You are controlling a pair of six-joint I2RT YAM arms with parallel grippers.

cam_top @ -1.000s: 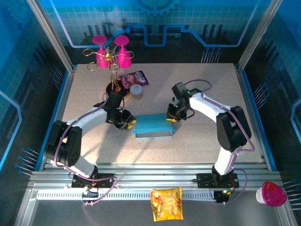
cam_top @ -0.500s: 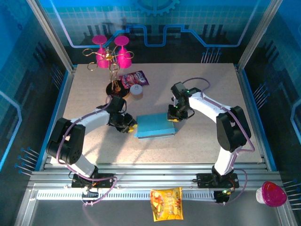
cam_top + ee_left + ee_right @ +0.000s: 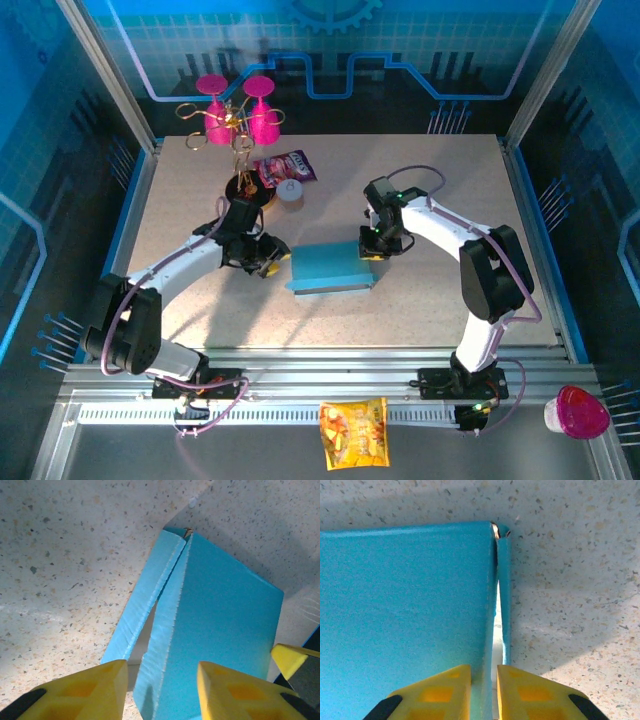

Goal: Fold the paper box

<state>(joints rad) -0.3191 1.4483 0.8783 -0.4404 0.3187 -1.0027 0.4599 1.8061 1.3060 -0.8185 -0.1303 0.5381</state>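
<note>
1. The left arm reaches from the near-left corner of the table (image 3: pixel 440 170) in a long bend toward its middle. The left gripper (image 3: pixel 264 264) points at the left end of the paper box (image 3: pixel 330 270), just beside it but apart.
2. In the left wrist view its yellow fingers (image 3: pixel 80 690) stand wide apart with nothing gripped, and the box's left end lies just past the tips.
3. The right arm rises from the near-right side, elbow high, and bends back toward the middle. The right gripper (image 3: pixel 372 250) sits at the box's far-right corner.
4. Its yellow fingers are drawn nearly together, pinching the thin edge of the box's top panel.
5. The box lies flat at the middle of the table, a little toward the near edge. Narrow slits at both ends show a pale inside; whether anything lies in it cannot be told.
6. Near the far-left corner stand a gold rack (image 3: pixel 238 130) carrying two pink glasses (image 3: pixel 262 118), a purple packet (image 3: pixel 288 166) and a small white cup (image 3: pixel 290 191).
</note>
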